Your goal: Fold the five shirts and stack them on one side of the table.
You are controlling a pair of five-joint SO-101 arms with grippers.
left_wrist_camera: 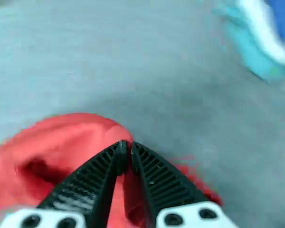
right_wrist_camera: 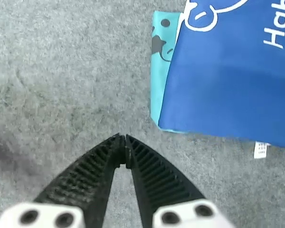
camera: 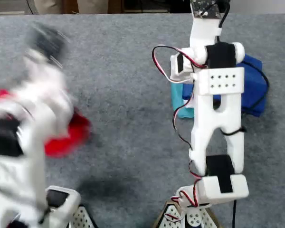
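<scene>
Ideally the left gripper (left_wrist_camera: 127,146), fingers closed tip-to-tip over the red shirt (left_wrist_camera: 57,137), spreads it flat; the right gripper (right_wrist_camera: 122,140) hangs closed, empty.

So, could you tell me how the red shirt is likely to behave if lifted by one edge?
Probably floppy: the red shirt hangs in soft, rumpled folds above the grey table, so it would likely drape and sag. It looks thin, so probably light. On that fuzzy surface, pushing may bunch it rather than slide it.
</scene>
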